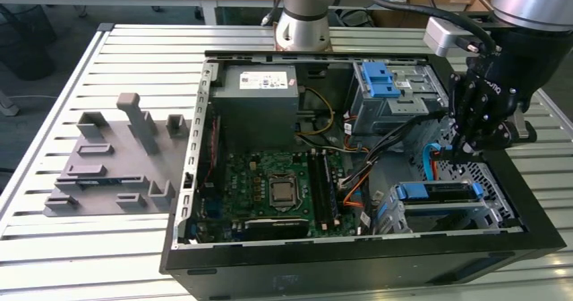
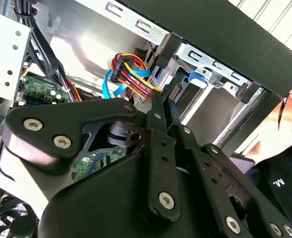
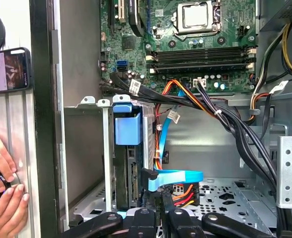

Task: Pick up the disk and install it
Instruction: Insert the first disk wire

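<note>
I hold the gripper (image 1: 472,155) over the open case (image 1: 358,261) on the slatted counter (image 1: 134,59), between two and three o'clock from the motherboard (image 1: 273,187). Its fingers (image 2: 158,129) stand pressed together, gripping nothing. The disk (image 1: 436,192) sits in its metal bay (image 1: 447,214) just below them, its blue bracket (image 3: 127,126) showing. A hand (image 3: 2,198) rests beside the case.

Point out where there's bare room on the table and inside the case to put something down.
Free: table slats between the grey fixture block and the table's far edge, and those near the front corner. Inside the case, crowded: cables cross between motherboard and drive cage, where the gripper hangs.
</note>
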### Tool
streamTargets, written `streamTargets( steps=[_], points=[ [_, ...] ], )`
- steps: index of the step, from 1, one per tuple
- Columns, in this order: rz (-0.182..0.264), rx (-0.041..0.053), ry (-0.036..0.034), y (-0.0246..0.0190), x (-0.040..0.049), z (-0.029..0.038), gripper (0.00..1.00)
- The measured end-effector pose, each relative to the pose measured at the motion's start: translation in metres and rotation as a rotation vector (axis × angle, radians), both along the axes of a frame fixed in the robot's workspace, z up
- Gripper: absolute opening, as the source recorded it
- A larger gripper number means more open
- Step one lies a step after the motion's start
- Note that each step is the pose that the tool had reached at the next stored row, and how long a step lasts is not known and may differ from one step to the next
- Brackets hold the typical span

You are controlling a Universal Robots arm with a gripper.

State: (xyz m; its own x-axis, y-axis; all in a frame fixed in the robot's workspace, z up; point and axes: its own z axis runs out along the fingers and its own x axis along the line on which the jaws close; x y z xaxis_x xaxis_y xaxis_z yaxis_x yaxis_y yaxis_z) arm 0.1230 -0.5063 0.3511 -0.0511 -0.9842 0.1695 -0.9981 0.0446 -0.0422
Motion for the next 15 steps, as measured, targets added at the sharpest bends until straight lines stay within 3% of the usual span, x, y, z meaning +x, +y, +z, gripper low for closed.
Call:
streamTargets(
  steps=[13, 15],
  points=[
    [0.0, 0.0, 0.0, 0.0, 0.0, -0.0003, 0.16],
    [0.0, 0.0097, 0.0, -0.0002, 0.0, -0.0004, 0.16]
  ],
)
